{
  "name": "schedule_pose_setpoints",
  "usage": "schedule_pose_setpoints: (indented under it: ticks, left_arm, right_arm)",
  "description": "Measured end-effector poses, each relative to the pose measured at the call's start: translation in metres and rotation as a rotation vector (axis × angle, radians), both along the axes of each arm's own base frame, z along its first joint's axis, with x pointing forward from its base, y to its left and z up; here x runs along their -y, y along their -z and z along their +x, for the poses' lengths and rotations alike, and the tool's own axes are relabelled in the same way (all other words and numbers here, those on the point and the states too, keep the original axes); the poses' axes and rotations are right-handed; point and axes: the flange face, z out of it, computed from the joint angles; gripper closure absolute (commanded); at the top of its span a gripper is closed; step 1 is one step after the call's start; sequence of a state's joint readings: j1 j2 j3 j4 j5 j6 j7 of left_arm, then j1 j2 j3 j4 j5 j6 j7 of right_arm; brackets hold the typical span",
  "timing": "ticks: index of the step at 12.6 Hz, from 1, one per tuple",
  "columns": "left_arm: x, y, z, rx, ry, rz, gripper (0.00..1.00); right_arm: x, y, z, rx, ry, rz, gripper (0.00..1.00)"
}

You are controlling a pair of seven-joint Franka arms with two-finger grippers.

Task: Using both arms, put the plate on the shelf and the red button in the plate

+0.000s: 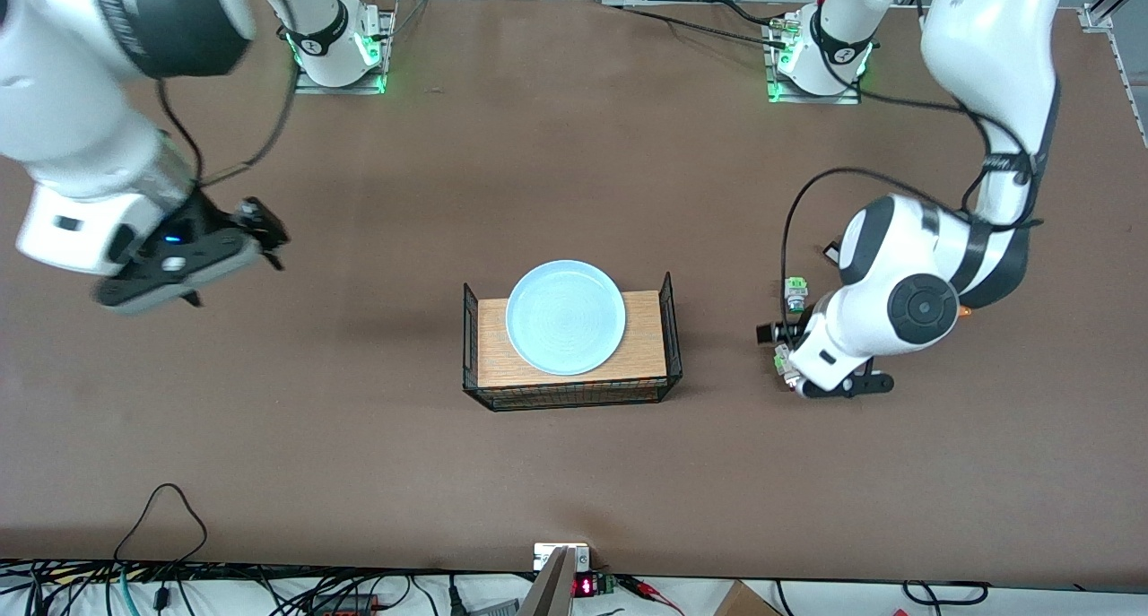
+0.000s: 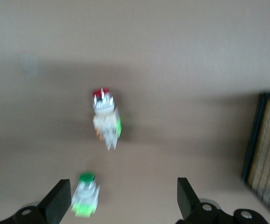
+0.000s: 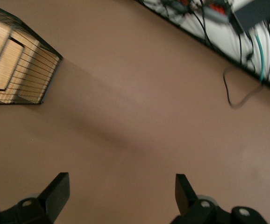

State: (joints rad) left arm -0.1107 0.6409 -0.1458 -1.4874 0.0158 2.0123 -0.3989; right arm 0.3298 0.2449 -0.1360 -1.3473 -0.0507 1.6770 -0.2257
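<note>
The pale blue plate (image 1: 565, 317) lies on a wooden board inside a black wire basket (image 1: 668, 329) at the table's middle. The red button (image 2: 105, 119), whitish with a red tip and a green tab, lies on the bare table toward the left arm's end, its near part (image 1: 783, 360) showing at the left hand's edge. My left gripper (image 2: 123, 186) hangs open low over the table beside it (image 1: 778, 332), with nothing between its fingers. My right gripper (image 3: 120, 179) is open and empty, high over bare table (image 1: 229, 275) toward the right arm's end.
A similar switch with a green tip (image 2: 85, 198) lies close by one left finger, farther from the front camera than the red button (image 1: 795, 293). The basket's corner (image 2: 266, 149) shows in the left wrist view, its side (image 3: 27, 70) in the right. Cables (image 1: 161, 517) run along the near edge.
</note>
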Motion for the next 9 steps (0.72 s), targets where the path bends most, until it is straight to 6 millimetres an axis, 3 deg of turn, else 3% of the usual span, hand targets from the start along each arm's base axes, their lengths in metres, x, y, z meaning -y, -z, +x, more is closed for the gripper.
schedule_pose_setpoints:
  ticks: [5, 7, 9]
  left_arm:
    - [-0.009, 0.065, 0.003, 0.064, -0.032, 0.003, 0.00]
    - [-0.009, 0.084, -0.004, 0.067, -0.031, 0.001, 0.14]
    - [-0.010, 0.098, -0.010, 0.054, -0.031, 0.003, 0.38]
  right_arm:
    - [0.078, -0.031, -0.023, -0.066, 0.293, 0.083, 0.00]
    - [0.096, -0.042, -0.033, -0.054, 0.379, 0.107, 0.00]
    - [0.110, -0.049, -0.047, -0.052, 0.495, 0.121, 0.00]
